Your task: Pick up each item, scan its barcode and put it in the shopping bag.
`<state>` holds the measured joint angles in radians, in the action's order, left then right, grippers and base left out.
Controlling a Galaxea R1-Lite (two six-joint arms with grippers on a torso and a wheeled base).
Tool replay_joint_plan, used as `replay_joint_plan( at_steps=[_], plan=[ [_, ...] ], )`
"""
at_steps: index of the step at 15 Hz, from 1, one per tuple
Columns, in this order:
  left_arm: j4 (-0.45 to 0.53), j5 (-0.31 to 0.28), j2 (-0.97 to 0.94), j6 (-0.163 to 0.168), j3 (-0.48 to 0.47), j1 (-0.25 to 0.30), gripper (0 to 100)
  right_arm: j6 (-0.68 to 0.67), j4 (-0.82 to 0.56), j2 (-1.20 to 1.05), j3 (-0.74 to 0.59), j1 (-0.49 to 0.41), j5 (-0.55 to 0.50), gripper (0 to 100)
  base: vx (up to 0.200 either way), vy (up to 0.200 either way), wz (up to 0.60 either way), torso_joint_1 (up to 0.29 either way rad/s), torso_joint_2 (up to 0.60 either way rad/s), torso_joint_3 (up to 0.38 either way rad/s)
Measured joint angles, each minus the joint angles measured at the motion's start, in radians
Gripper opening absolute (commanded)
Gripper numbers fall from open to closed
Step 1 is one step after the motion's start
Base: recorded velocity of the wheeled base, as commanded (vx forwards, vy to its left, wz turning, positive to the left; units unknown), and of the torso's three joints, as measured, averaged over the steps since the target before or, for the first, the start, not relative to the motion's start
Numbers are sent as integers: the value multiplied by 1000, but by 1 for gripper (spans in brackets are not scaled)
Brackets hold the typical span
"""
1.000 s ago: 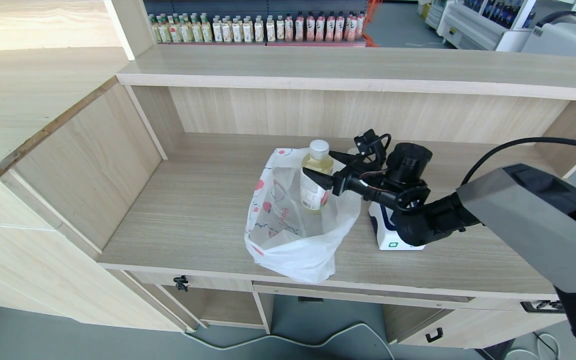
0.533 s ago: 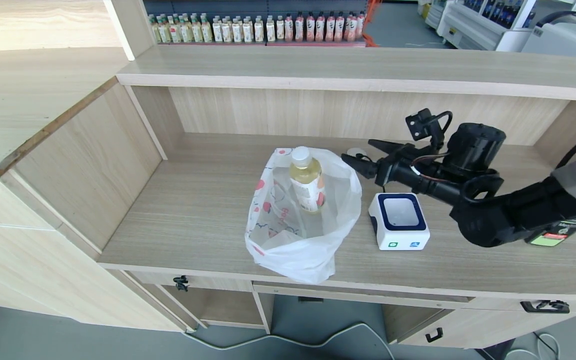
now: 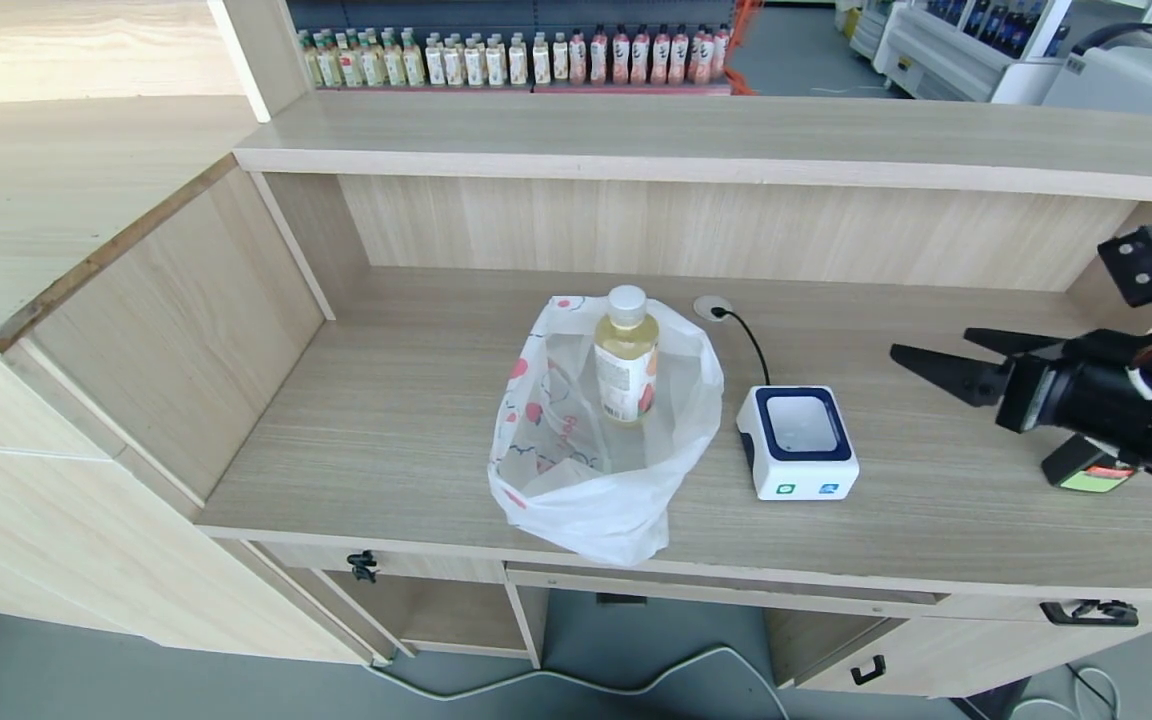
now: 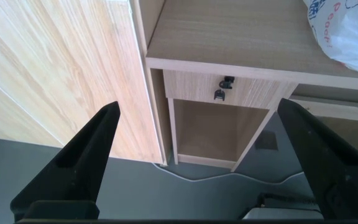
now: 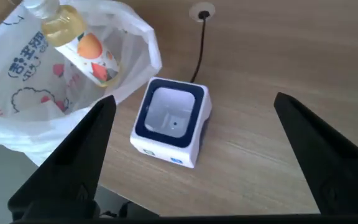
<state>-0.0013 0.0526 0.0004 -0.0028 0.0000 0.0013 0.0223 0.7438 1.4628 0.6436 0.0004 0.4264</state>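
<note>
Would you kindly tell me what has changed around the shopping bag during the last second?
The right gripper withdrew to the robot's right, past the scanner, its jaws open. The bottle tipped briefly and now stands upright in the shopping bag. Bag and scanner kept their places.

The right gripper (image 3: 933, 345) does not grip the bottle (image 3: 626, 360). Its jaws stand apart, and it is now at the right end of the counter (image 3: 416, 420), well apart from the bag (image 3: 586, 500) it hung over a second ago. The bottle now stands nearly upright inside the bag; half a second ago it leaned. The scanner (image 3: 797, 440) is uncovered.
</note>
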Motion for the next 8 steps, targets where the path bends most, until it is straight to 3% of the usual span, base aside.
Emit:
replay_joint_plan(
  at_steps=[3, 8],
  plan=[
    [0, 0, 0, 0, 0, 0, 100, 56, -244, -151, -19, -190, -10, 100, 0, 0, 0, 0, 0, 0],
    [0, 0, 0, 0, 0, 0, 100, 154, -357, -265, -42, -350, -12, 100, 0, 0, 0, 0, 0, 0]
  ],
)
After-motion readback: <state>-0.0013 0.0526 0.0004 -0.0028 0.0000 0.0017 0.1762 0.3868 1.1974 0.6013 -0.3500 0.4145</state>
